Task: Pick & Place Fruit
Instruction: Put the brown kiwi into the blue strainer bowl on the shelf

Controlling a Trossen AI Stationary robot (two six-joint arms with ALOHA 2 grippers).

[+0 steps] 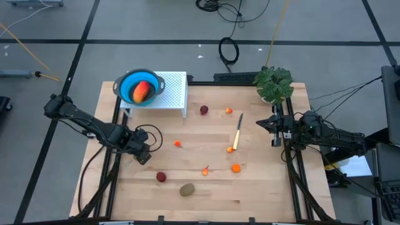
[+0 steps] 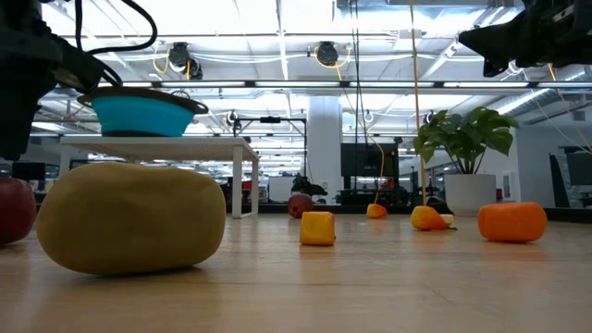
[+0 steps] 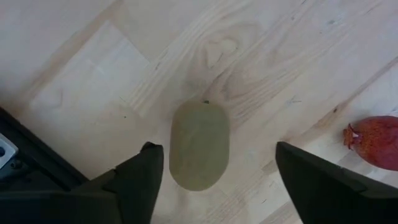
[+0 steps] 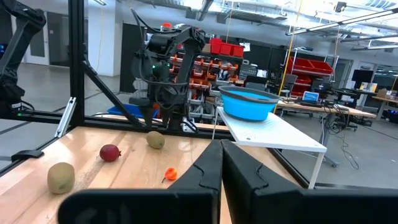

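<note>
My left gripper (image 1: 144, 156) (image 3: 219, 152) hangs open near the table's left side, pointing down. Below it, between the fingers and apart from them, a pale green-brown oval fruit (image 3: 199, 146) (image 4: 155, 140) lies on its side on the wood. A dark red ball (image 3: 376, 140) (image 1: 161, 177) lies close by, with a second oval (image 1: 187, 189) toward the near edge. The elongated red-orange fruit (image 1: 142, 91) lies in the blue bowl (image 1: 128, 84). Another dark red ball (image 1: 204, 110) and small orange bits (image 1: 235, 167) are scattered on the table. My right gripper (image 1: 261, 122) (image 4: 221, 168) waits shut at the right edge.
The blue bowl stands on a white raised stand (image 1: 175, 94) at the far left. A yellow-handled knife (image 1: 238, 132) lies right of centre. A potted plant (image 1: 274, 83) stands at the far right corner. Black frame rails (image 1: 294, 169) run along both sides.
</note>
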